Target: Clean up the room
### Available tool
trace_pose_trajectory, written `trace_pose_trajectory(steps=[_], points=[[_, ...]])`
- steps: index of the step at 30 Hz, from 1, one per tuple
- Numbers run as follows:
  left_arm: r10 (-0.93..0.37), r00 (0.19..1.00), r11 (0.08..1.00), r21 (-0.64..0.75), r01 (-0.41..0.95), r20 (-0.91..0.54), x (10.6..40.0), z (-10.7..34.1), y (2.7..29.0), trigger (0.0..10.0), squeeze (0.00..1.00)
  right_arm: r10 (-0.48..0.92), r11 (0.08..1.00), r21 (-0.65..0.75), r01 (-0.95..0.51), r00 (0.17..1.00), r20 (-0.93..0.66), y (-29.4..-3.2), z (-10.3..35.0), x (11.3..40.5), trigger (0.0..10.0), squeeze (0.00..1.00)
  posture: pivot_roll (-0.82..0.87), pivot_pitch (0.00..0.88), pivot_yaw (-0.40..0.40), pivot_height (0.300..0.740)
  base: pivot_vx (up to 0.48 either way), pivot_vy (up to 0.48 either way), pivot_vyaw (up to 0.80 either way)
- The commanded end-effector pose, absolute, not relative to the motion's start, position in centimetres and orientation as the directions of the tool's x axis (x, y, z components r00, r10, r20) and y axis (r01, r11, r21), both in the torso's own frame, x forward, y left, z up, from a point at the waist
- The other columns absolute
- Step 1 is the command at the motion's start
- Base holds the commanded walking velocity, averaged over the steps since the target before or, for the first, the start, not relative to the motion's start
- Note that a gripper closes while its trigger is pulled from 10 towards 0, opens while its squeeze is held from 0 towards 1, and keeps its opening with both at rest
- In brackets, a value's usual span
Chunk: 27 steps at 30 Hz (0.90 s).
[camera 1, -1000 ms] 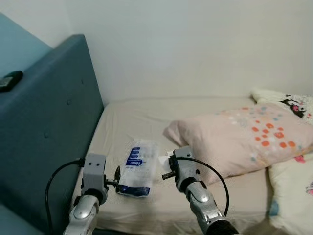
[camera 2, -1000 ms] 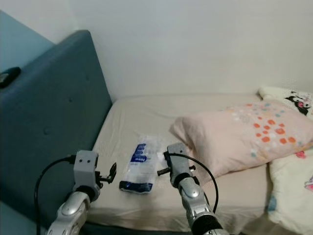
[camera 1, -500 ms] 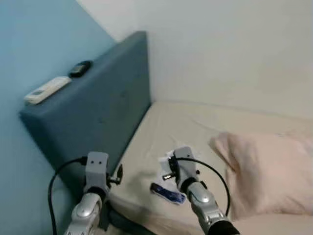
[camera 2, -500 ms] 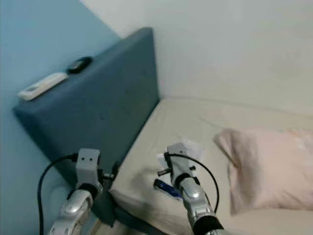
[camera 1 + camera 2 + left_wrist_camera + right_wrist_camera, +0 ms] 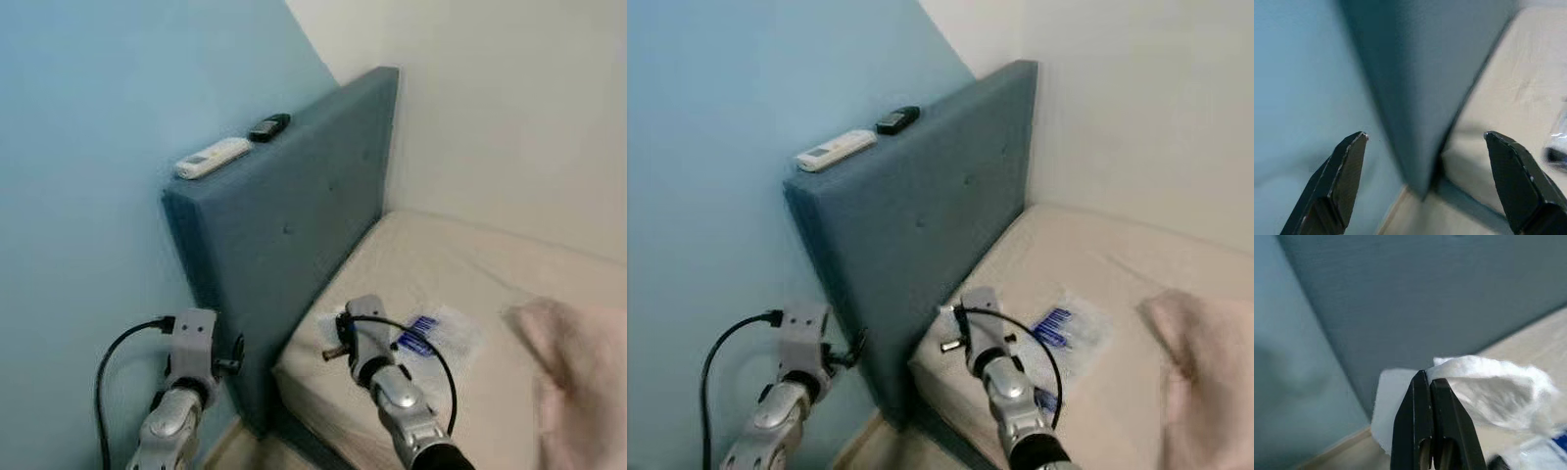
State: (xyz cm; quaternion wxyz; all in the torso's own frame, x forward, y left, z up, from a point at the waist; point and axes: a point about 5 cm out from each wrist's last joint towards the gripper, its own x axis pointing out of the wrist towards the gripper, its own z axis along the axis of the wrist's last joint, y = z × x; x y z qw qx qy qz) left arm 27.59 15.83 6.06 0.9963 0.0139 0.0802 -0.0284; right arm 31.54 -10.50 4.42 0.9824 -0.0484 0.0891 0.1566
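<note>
The right end effector (image 5: 1429,382) has its two black fingers pressed flat together on a crumpled white tissue (image 5: 1484,391), which bulges out on both sides of the tips; in the head views this arm is raised over the near corner of the beige-sheeted bed (image 5: 431,264), close beside the tall padded blue-grey headboard (image 5: 294,225). Just behind that arm, a clear plastic wipes packet with blue print (image 5: 428,333) lies flat on the sheet. The left end effector (image 5: 1425,142) stands wide open with nothing between its fingers, held low in front of the headboard's outer edge, off the bed, with the pale blue wall (image 5: 88,196) to its side and a strip of light wooden floor (image 5: 1435,220) below. On the headboard's flat top edge rest a slim white remote control (image 5: 214,157) and, just beyond it, a small black device (image 5: 268,126), the two all but touching each other. At the right edge of the head views a pale pink pillow (image 5: 578,382) lies blurred on the bed. A plain cream wall (image 5: 509,108) rises behind the bed.
</note>
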Motion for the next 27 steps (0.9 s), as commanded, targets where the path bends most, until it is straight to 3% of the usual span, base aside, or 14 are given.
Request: trace_pose_trajectory(steps=[1,27], points=[[-0.048,0.981,0.997,0.045,0.057,-0.186,27.52,5.69,16.08,10.0,0.0,0.294,0.95,-0.052,-0.309,0.937,-0.188,-10.45,4.49,31.61,10.0,0.0,0.04,0.047,0.017,0.74,0.0,0.0,0.8],[-0.041,0.98,0.997,0.059,0.053,-0.196,27.72,5.86,16.6,10.0,0.0,0.287,0.953,-0.046,-0.301,0.939,-0.188,-10.44,4.42,31.51,10.0,0.0,0.05,0.053,0.025,0.74,0.0,0.0,0.8]])
